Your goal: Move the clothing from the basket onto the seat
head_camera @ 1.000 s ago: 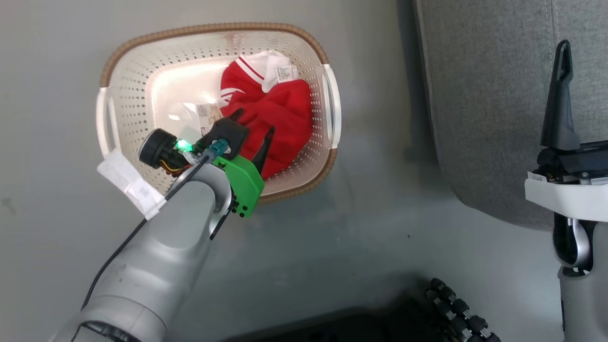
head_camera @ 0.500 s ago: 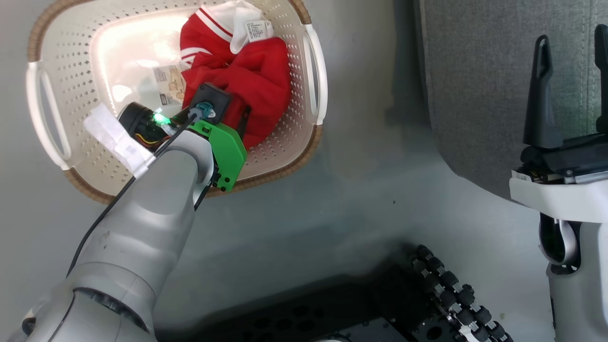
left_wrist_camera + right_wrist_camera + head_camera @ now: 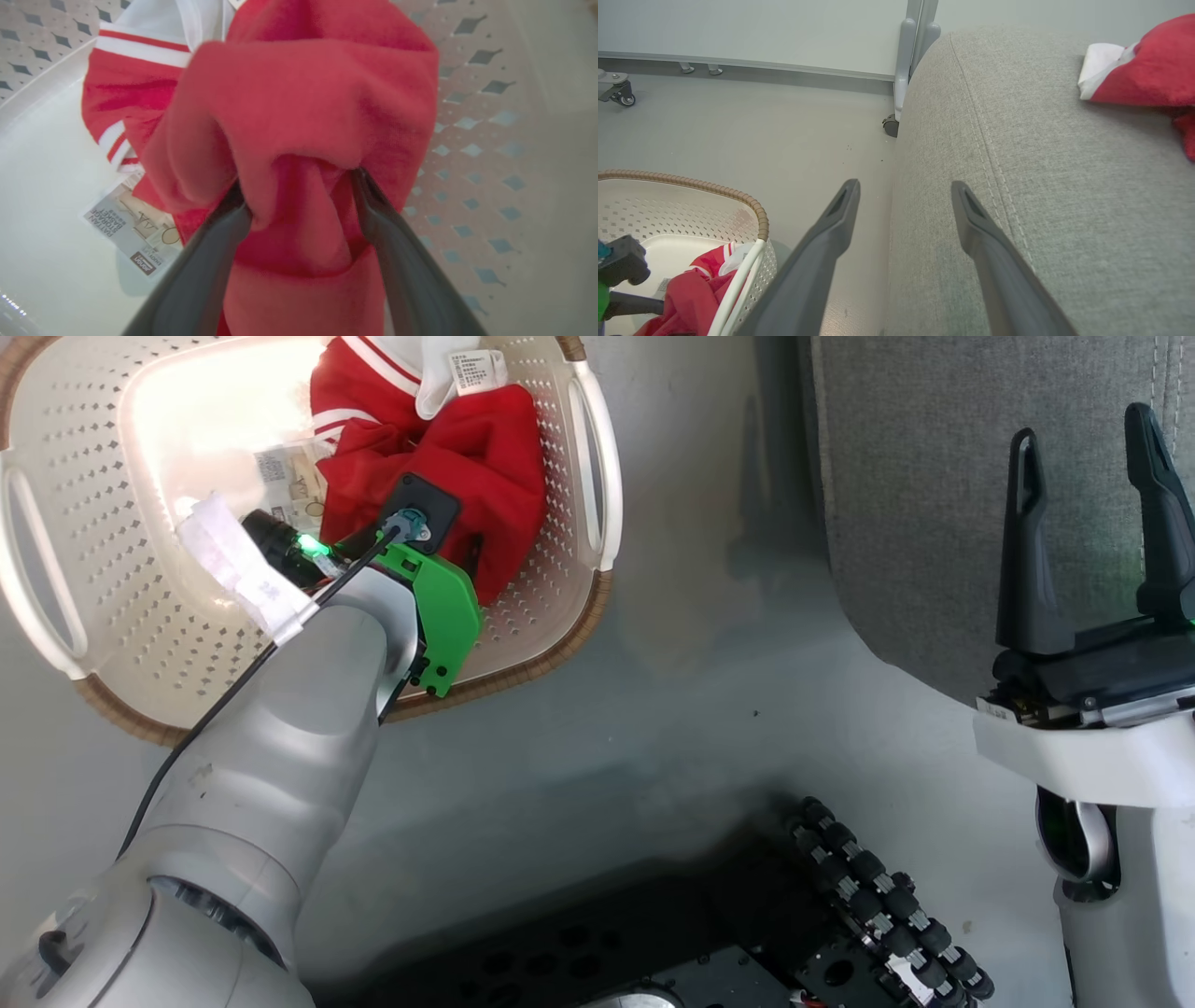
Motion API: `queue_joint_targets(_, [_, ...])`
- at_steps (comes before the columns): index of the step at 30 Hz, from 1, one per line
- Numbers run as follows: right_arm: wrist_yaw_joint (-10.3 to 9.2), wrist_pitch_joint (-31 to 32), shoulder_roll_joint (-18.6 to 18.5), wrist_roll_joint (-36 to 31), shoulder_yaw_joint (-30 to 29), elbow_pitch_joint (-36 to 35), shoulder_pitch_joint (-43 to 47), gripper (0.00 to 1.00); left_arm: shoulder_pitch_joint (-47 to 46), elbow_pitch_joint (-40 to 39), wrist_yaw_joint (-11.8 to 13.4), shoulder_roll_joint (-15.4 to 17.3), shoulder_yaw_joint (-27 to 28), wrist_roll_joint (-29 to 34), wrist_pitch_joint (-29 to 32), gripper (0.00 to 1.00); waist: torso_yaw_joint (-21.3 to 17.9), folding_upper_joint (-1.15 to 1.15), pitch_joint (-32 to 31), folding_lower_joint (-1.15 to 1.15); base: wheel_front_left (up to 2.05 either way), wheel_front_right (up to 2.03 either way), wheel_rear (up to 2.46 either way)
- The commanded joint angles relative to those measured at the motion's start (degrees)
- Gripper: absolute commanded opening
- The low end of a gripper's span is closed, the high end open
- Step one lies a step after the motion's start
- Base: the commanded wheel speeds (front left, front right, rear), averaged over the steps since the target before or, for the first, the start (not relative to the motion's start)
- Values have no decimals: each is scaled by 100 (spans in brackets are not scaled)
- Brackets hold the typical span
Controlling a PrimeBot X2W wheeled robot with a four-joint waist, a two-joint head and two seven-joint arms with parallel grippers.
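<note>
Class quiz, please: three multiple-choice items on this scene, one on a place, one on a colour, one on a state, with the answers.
1. Where does the left tool reach?
A) onto the floor
B) inside the basket
C) onto a shelf

2. The basket's rim is:
A) brown
B) blue
C) black

3. The right tool is:
A) shut on cloth
B) shut, empty
C) open, empty

Answers:
1 B: its fingers press into the red garment lying there.
2 A: the woven edge is brown.
3 C: its jaws stand apart with nothing between.
</note>
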Motion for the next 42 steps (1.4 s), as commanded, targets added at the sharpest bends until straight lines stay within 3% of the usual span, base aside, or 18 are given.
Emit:
queue_joint_targets(1, [-2, -17, 18, 10, 13, -71, 88, 100, -113, 41, -6, 26, -43, -75, 82, 100, -37, 0, 22, 0, 0, 0, 0])
queue_joint_targets(14, [-2, -17, 12, -120, 87, -553, 526, 100, -271, 86, 285, 73, -162, -104, 776, 100, -120, 0, 55, 0, 0, 0, 0])
queue_joint_targets(23, [-2, -17, -51, -206, 125, -685, 661, 100, -196, 90, 525, 142, -374, -14, 1645, 100, -57, 0, 75, 0, 0, 0, 0])
queue_joint_targets(31, [-2, -17, -95, -237, 114, -732, 737, 100, -263, 86, 480, 81, -286, -182, 1520, 100, -28, 0, 96, 0, 0, 0, 0])
queue_joint_targets(32, [-2, -17, -97, -242, 120, -733, 734, 100, -272, 85, 456, 75, -274, -205, 1519, 42, -26, 0, 100, 0, 0, 0, 0])
queue_joint_targets(33, [-2, -17, -100, -248, 127, -733, 727, 100, -291, 86, 433, 67, -273, -229, 1462, 0, -23, 0, 105, 0, 0, 0, 0])
queue_joint_targets(42, [-2, -17, -117, -248, 148, -660, 528, 100, -292, 85, 416, 41, -245, -381, 1139, 0, -8, 0, 69, 0, 0, 0, 0])
